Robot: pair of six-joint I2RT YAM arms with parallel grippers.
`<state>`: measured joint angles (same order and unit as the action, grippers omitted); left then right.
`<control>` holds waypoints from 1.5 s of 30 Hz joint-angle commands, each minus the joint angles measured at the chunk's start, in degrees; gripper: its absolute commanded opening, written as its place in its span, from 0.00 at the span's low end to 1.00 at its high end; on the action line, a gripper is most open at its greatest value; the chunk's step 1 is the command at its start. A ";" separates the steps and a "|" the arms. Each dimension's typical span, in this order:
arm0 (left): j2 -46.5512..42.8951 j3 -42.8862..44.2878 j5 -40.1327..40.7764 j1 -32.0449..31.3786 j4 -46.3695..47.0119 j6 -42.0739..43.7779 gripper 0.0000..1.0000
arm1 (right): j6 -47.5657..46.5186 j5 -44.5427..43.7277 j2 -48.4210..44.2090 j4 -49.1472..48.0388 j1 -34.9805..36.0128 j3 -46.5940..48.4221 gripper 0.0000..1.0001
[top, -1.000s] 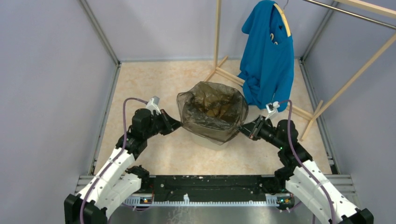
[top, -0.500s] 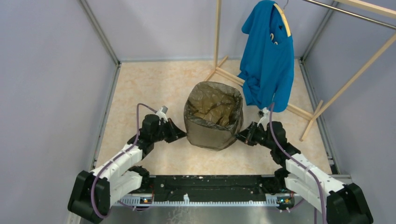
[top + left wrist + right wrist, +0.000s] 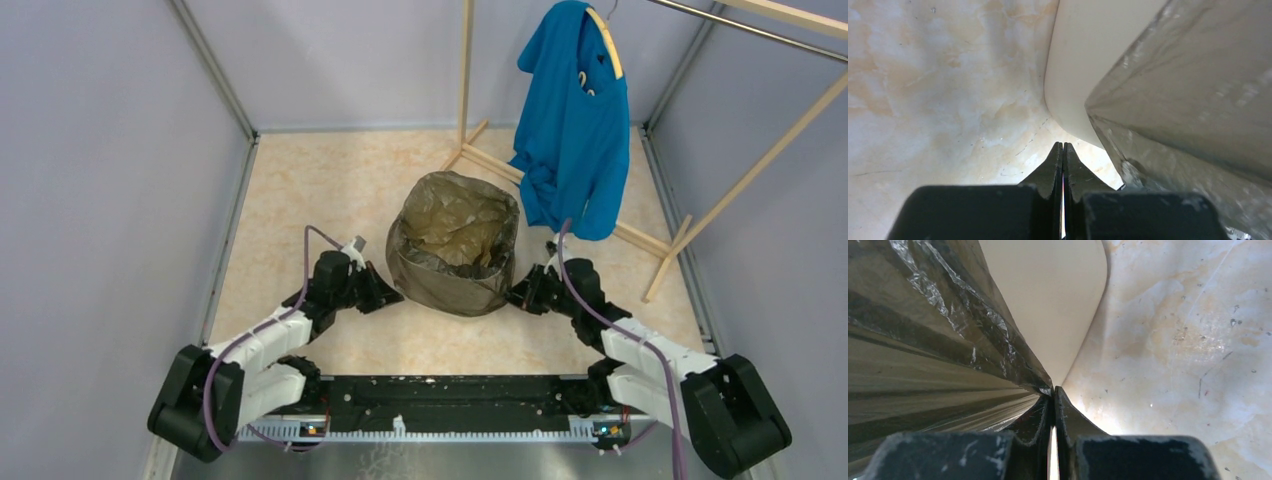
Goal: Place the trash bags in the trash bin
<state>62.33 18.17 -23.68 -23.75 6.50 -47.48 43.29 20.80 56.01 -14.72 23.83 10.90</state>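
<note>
The dark brownish-grey trash bag (image 3: 455, 240) lines the trash bin and its hem is folded down over the outer walls, hiding the bin from above. The cream bin wall shows in the left wrist view (image 3: 1073, 65) and the right wrist view (image 3: 1048, 290). My left gripper (image 3: 390, 297) is low at the bin's left side. Its fingers are shut (image 3: 1063, 146), and the bag film (image 3: 1188, 90) runs past its right finger, with none seen between the tips. My right gripper (image 3: 513, 295) is low at the bin's right side, shut (image 3: 1053, 389) on the bag's hem (image 3: 923, 340).
A blue T-shirt (image 3: 575, 130) hangs on a hanger from a wooden rack (image 3: 465, 80) behind and to the right of the bin. The rack's floor beams (image 3: 500, 165) lie close behind the bin. Grey walls close in the beige floor (image 3: 300, 190) on both sides.
Both grippers have moved down and closer to the floor beside the bin. The bag's hem came down over the bin's walls, and the bag no longer billows above the rim.
</note>
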 commanded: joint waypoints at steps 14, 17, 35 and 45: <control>-24.12 12.95 21.91 -0.09 -26.34 7.88 0.52 | -8.13 -5.84 -24.27 38.96 0.15 19.16 0.59; -19.77 19.78 26.61 0.14 -28.74 11.62 0.66 | -9.36 -5.92 -22.53 40.50 0.16 25.91 0.61; 5.17 22.18 -8.36 8.54 -11.13 12.04 0.78 | -29.79 -27.41 18.12 57.79 24.56 74.45 0.80; 7.87 11.36 -12.24 8.37 -0.91 8.76 0.72 | -30.26 -41.59 33.35 66.65 30.92 76.12 0.71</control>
<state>69.17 31.92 -31.44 -15.18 -2.68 -36.58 14.44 -15.90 89.43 48.58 54.30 85.86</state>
